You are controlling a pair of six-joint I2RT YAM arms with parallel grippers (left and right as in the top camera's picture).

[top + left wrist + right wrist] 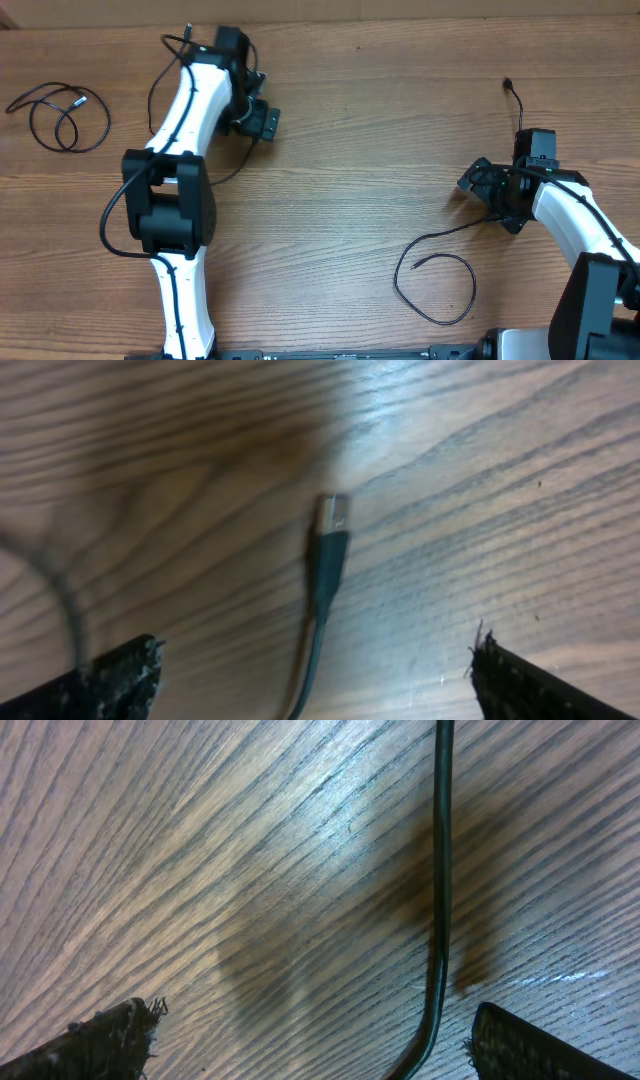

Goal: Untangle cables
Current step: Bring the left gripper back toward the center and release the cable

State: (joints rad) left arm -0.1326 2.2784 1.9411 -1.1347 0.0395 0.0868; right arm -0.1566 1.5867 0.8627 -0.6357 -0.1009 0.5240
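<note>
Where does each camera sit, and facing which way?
Overhead: above, looking straight down on the wooden table, both white robot arms, thin black cables.
Left wrist: on the left arm, facing down at a silver-tipped black cable; open left fingers at bottom.
Right wrist: on the right arm, facing down at a thin black cord; open right fingers below.
All share that table.

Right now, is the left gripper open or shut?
Open. The left gripper shows fingertips wide apart in the wrist view; the plug lies on the table ahead, untouched.
</note>
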